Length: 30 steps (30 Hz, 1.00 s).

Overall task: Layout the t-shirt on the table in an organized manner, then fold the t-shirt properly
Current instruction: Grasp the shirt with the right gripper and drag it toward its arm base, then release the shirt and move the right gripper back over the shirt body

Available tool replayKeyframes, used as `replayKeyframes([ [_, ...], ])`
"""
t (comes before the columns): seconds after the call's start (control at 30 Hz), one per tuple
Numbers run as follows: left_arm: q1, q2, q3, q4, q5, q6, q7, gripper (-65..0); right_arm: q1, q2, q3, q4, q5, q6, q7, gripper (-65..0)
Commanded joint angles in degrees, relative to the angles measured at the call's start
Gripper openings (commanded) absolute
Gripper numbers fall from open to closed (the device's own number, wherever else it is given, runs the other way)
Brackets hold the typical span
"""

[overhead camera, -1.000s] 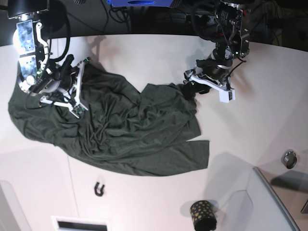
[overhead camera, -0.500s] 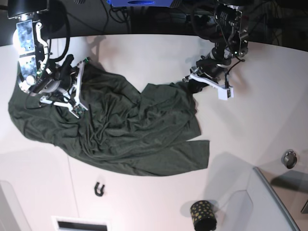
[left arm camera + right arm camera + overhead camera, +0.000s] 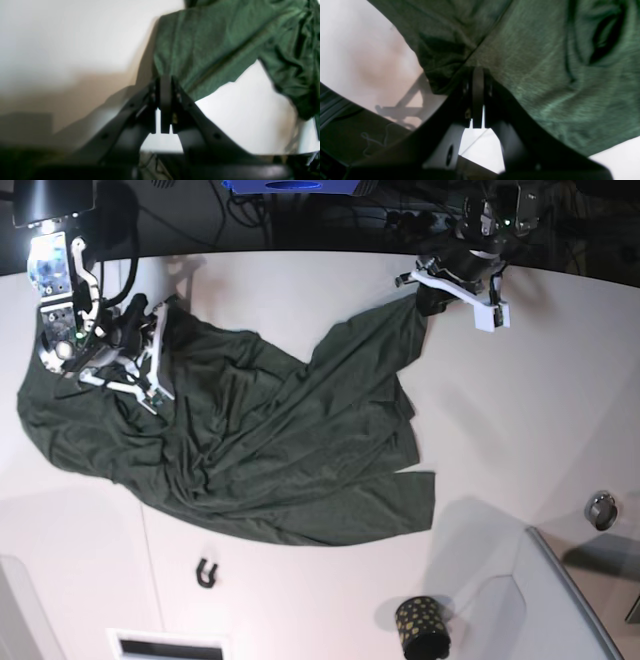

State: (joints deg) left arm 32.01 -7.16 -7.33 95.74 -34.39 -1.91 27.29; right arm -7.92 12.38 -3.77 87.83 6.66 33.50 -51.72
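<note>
On table: the t-shirt (image 3: 250, 450) lay crumpled over the left and middle of the table (image 3: 520, 420), one corner stretched up toward the far edge.
Left gripper: the left gripper (image 3: 165, 82) was clamped on a thin edge of the shirt; in base view it (image 3: 440, 288) stood at the far right end of the stretched corner.
Right gripper: the right gripper (image 3: 478, 72) was clenched on shirt fabric near a seam; in base view it (image 3: 130, 365) sat at the far left part of the cloth.
Step in hand: prob. spreading, i.e. pulling two held points apart to open the shirt flat.
How to do well: I judge both arms should pull slow & level, low over the table, so the thin jersey does not slip out; stop when the cloth btw. them is taut, not dragged.
Base view only: whole outline, folds, black dotted cup (image 3: 422, 627) near front.
Wrist views only: closed jaws w/ fabric pinched, not readable from base.
</note>
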Motion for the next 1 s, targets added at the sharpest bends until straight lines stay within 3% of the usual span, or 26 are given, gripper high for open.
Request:
replayKeyframes([
  [0.0,0.9,-1.4,-0.2,2.5,-0.6,-0.2,-1.3,-65.0,0.6,0.5,1.4,0.1,0.4,0.0,2.4,-65.0],
  [0.27,5.1,-4.3,-0.7,5.2,-0.6,0.2,-1.3,-65.0,2.7,0.6,12.4,-11.8,0.4,0.0,12.8,-65.0],
  [0.47,8.0,-6.2,-0.8,8.5,-0.6,1.3,-1.3,-65.0,4.5,4.3,15.9,-20.9,0.4,0.0,16.0,-65.0],
  [0.77,9.6,-9.8,-0.3,9.9,-0.6,2.4,-1.1,-65.0,-3.2,8.9,15.3,-16.2,0.4,0.0,16.2,-65.0],
  [0.9,9.1,-9.1,-0.2,9.9,-0.6,2.4,4.6,-65.0,-4.7,9.8,15.4,-13.8,0.4,0.0,15.9,-65.0],
  [0.97,8.6,-9.1,-0.1,9.9,-0.6,2.4,5.0,-65.0,-5.0,9.6,15.6,-10.7,0.4,0.0,13.0,-65.0],
])
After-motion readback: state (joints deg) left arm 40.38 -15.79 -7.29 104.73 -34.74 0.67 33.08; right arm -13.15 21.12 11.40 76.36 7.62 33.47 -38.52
